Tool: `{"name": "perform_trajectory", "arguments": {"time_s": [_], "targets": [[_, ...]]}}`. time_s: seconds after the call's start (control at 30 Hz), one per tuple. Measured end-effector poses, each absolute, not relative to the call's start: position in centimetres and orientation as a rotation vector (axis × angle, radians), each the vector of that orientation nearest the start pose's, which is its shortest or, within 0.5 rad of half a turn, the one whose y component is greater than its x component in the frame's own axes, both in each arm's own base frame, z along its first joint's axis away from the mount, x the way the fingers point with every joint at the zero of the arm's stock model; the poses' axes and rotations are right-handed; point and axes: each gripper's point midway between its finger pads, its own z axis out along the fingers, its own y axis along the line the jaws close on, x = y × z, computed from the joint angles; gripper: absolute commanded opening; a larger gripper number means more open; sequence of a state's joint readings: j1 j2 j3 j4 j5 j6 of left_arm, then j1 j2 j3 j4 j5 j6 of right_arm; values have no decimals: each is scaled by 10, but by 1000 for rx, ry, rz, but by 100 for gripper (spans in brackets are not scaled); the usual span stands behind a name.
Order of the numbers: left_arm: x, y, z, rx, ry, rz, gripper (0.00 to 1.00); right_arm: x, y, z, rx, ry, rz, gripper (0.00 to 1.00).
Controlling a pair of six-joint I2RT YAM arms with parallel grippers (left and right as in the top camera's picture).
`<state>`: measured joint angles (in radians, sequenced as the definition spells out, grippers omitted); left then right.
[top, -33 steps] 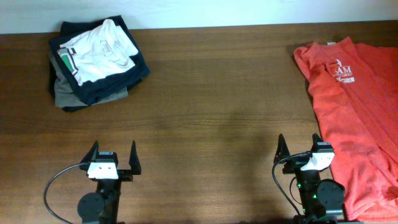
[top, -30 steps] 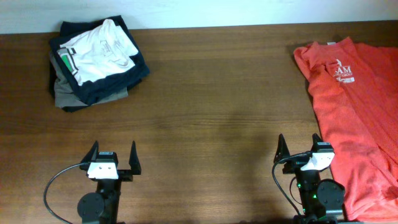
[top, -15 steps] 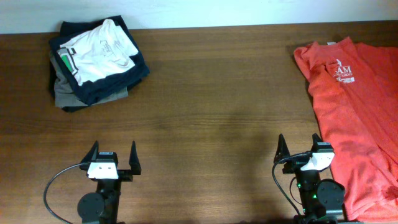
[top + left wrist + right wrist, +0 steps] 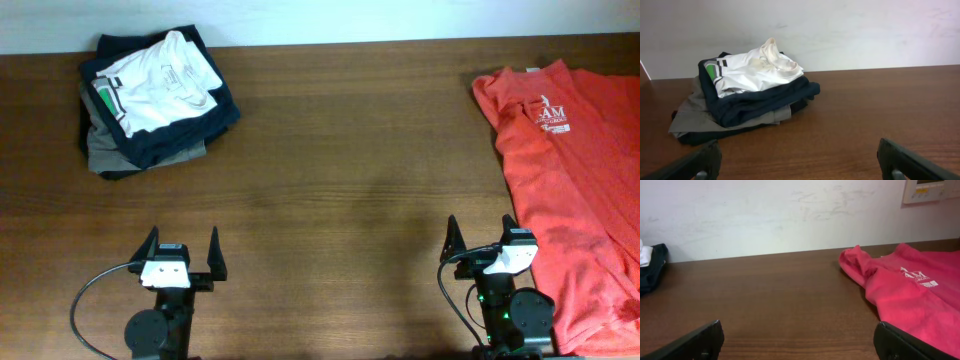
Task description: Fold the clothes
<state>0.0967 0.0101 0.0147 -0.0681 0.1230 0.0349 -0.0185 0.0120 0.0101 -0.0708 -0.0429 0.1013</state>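
Note:
The orange-red T-shirt with white lettering lies spread and unfolded at the table's right side, running off the right edge of the overhead view. It also shows at the right in the right wrist view. My right gripper is open and empty near the front edge, its right finger at the shirt's left hem. In the right wrist view the gripper stands wide open over bare wood and the shirt's edge. My left gripper is open and empty at the front left, far from the shirt; it also shows in the left wrist view.
A stack of folded white, navy and grey garments sits at the back left, also in the left wrist view. A white wall runs behind the brown wooden table.

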Motion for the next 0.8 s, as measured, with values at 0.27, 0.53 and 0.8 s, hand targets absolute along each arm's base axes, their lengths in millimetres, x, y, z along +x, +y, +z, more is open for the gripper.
{"name": "perform_trajectory", "arguments": {"time_s": [0.27, 0.53, 0.8], "targets": [[246, 3, 162, 44, 1633, 0, 99, 246, 3, 158, 66, 1643, 99, 99], [246, 3, 162, 44, 1633, 0, 99, 246, 3, 158, 66, 1643, 100, 99], [246, 3, 162, 44, 1633, 0, 99, 223, 85, 189, 142, 1599, 978, 99]]}}
